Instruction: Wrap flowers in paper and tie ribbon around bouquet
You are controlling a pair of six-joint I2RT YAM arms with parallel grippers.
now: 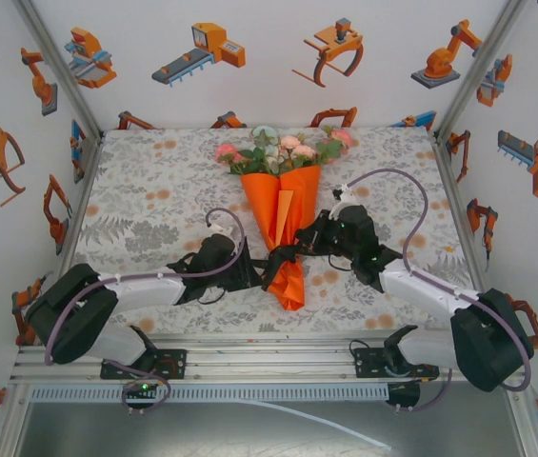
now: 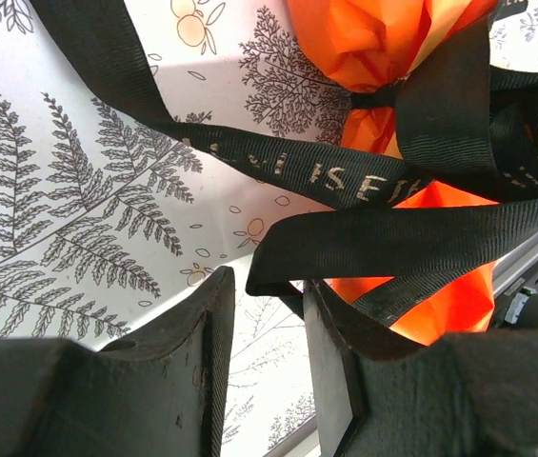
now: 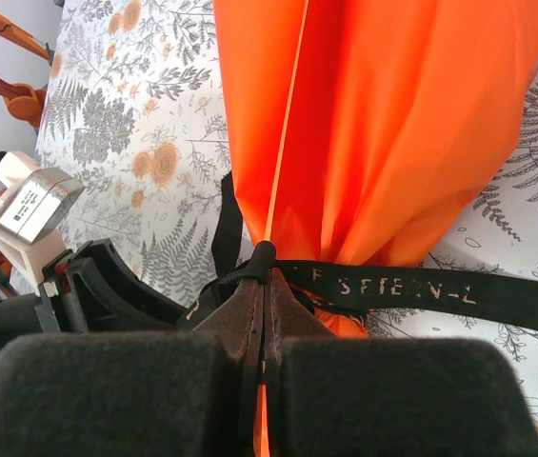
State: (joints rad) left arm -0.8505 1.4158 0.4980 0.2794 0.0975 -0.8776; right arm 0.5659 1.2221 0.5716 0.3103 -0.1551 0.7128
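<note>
The bouquet lies along the middle of the table, an orange paper cone with its narrow end toward me. Pink, white and green flowers show above its wide far end. A black ribbon with pale lettering circles the cone's narrow waist. My right gripper is shut on a bunched part of the ribbon, right against the paper. My left gripper sits just left of the waist with its jaws apart and tablecloth showing between them. A loop of ribbon drapes over its right fingertip, beside the paper.
A floral-print tablecloth covers the table. An aluminium rail runs along the near edge, and white walls with orange robot pictures close in the back and sides. Grey-purple cables arch over both arms.
</note>
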